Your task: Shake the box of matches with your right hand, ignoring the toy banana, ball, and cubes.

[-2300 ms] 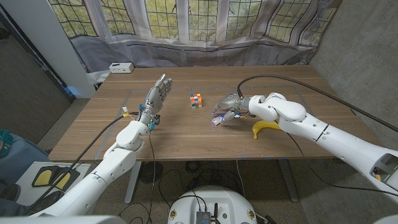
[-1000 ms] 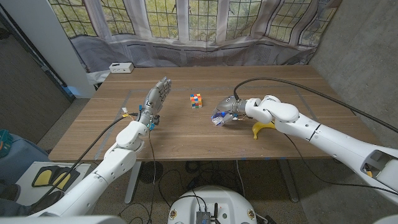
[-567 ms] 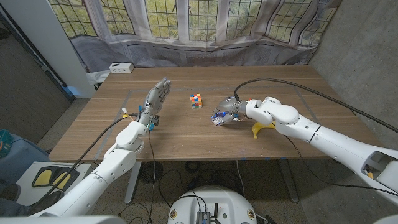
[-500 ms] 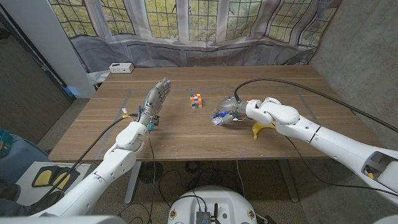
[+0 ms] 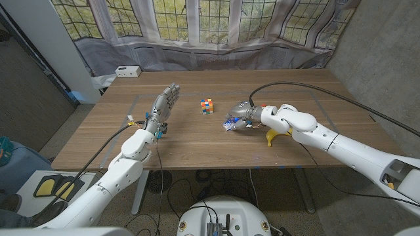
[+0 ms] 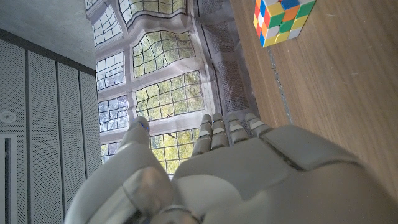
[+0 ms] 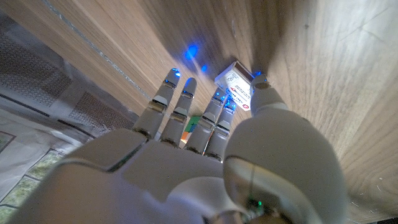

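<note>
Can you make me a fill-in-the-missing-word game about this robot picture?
1. The right robot hand holds a box of ____.
2. The yellow toy beside the right arm is a ____.
3. The colorful cube sits between the two robot ____.
4. The left robot hand holds ____.

Missing words: matches; banana; hands; nothing

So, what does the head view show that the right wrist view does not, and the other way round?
Head view alone: the left hand with fingers apart, the toy banana by the right forearm, and the white box at the table's far corner. Right wrist view alone: the printed label of the box of matches, pinched between fingers and thumb, with blue light on the wood. Both: the right hand holding the matchbox, the colour cube, and the wooden table.
</note>
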{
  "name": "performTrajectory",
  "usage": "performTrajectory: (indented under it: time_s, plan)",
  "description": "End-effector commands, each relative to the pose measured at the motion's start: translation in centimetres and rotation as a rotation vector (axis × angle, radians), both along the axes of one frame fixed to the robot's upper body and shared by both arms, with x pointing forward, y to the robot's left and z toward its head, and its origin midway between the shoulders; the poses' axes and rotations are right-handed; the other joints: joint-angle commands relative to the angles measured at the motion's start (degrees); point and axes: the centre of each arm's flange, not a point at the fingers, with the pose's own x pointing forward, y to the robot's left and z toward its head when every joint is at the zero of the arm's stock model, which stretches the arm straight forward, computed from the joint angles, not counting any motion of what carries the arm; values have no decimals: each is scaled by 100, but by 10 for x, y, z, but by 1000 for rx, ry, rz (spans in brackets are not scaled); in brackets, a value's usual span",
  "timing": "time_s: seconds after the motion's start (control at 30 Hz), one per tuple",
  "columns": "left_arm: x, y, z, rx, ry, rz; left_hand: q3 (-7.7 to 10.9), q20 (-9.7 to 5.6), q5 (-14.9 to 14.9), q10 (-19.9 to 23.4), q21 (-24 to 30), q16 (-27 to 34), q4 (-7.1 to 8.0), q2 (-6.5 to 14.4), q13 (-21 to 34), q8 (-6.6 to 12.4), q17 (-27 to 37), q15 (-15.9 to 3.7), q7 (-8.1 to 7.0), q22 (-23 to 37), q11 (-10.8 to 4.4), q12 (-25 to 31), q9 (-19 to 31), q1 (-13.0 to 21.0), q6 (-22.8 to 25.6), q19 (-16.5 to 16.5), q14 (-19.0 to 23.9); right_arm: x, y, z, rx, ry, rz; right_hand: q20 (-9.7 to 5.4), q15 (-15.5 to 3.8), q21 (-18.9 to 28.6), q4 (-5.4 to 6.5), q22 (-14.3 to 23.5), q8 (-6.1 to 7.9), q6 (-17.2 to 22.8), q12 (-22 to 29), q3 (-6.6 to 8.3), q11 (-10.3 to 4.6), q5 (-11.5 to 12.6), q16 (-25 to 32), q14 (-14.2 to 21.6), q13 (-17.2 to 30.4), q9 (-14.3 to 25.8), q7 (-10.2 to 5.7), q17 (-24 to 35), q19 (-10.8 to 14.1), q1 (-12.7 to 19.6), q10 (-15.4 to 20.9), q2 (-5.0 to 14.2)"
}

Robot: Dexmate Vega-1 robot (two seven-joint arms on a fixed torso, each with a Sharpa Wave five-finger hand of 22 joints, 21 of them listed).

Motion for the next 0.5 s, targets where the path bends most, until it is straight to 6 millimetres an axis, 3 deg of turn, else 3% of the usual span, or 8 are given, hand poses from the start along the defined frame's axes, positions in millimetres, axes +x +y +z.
performTrajectory:
  time_s: [0.03,0.23,0.5]
  plan:
    - [-3,1,-2,-4,0,3,62,74,-21,13,32,26,-1,-28,18,12,19,9,2,15,-26,-18,18,33,45,-11,-3,4,-3,-7,8,-23,19,-59,-313,36,-2,34,89,866,63,-10,-3,10,106,196,25,51,-200,46,132,145,274,26]
    - [-3,0,-3,-7,-2,2,68,122,-28,19,32,26,3,-40,18,10,20,-2,-20,16,-30,-16,18,25,44,-23,-7,1,-3,-2,37,-41,36,-95,-441,56,-8,37,148,1125,99,-16,0,9,215,410,26,58,-204,69,247,303,561,86]
    - [-2,-1,-2,-7,-5,-1,73,136,-35,16,33,25,8,-53,18,8,21,-6,-30,17,-31,-17,18,16,45,-31,-11,-7,-4,8,60,-65,41,-102,-430,58,14,38,165,1207,98,-37,-3,-2,234,431,25,60,-205,81,272,316,630,101]
